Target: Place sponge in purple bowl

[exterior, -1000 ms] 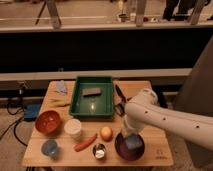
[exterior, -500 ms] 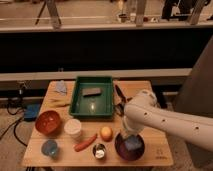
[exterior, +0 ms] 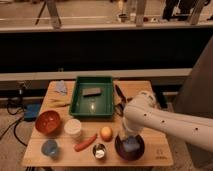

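Front row: one blue cup (exterior: pixel 49 147), one small metal tin (exterior: pixel 99 150), one purple bowl (exterior: pixel 129 146) with the sponge (exterior: pixel 131 144) sitting in it. Gripper (exterior: pixel 126 136) hangs right over the bowl, can't tell the fingers. Behind: one red bowl (exterior: pixel 48 122), one green tray (exterior: pixel 92 96).

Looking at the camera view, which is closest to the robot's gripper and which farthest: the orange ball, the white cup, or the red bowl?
The gripper hangs over the purple bowl at the table's front right.
1. Orange ball, just to the left of the bowl.
2. White cup, further left, near the middle.
3. Red bowl, far left side.
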{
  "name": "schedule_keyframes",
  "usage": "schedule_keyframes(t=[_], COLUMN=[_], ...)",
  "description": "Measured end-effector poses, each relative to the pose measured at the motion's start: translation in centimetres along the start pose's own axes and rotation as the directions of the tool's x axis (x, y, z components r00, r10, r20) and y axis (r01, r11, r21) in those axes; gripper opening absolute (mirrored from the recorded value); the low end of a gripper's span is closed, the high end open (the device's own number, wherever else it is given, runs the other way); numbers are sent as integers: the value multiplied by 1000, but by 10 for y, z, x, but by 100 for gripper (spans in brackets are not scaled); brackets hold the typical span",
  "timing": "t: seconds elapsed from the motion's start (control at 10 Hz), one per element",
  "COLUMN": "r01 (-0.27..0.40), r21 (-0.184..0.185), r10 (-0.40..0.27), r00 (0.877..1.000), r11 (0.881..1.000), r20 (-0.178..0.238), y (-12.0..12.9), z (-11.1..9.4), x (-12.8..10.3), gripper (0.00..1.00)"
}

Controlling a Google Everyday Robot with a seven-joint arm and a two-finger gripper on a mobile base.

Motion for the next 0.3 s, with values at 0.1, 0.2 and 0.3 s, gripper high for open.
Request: schedule_keyframes(t=[0.1,0.2,0.3], r01=[0,0,1], r21=[1,1,2], r10=[0,0,-1], r00=[1000,1000,1000], r11=[1000,1000,1000], r20=[0,0,0], y=[0,-1,-2], z=[0,1,1], x=[-1,-1,-2], gripper=[52,58,61])
